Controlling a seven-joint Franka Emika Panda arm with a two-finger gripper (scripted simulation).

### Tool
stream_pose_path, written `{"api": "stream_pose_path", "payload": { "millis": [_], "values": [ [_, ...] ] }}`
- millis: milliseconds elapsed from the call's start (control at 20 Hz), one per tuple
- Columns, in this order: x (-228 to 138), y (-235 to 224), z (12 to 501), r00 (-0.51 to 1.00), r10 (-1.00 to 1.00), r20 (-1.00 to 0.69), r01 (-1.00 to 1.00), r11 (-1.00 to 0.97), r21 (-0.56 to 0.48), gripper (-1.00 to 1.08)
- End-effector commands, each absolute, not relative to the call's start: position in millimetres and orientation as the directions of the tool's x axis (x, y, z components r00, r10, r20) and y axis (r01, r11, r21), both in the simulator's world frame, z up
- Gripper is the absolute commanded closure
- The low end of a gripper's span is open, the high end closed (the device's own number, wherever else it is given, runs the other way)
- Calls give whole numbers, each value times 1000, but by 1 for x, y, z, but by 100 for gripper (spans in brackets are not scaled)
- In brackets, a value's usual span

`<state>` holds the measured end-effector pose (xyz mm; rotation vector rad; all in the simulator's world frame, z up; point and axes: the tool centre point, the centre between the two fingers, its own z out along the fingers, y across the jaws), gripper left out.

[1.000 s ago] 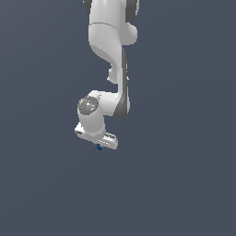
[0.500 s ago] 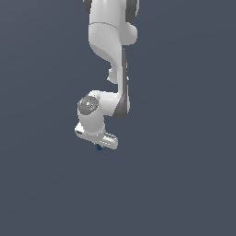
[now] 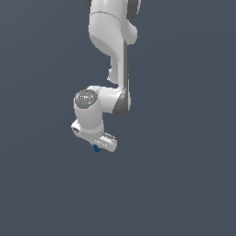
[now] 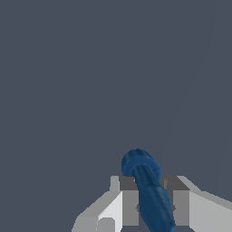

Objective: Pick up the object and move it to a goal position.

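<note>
The hand (image 3: 97,146) hangs below the white arm (image 3: 113,55) with plain dark grey ground on every side in the exterior view. To that view's left, right and below, nothing stands in the hand's path. Only the arm itself takes up room, rising above the hand to the frame's upper edge. In the wrist view, the space beyond the fingers (image 4: 130,201) is bare grey; the blue object (image 4: 147,186) fills the gap between them.
</note>
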<state>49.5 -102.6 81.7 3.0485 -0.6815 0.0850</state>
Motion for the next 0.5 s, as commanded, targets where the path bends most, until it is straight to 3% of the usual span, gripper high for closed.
{"api": "stream_pose_path", "payload": {
  "millis": [0, 450],
  "values": [
    [59, -105, 99, 885, -459, 81, -461, -888, 4, 108],
    [97, -120, 183, 769, -609, 195, -619, -785, -7, 108]
  ]
}}
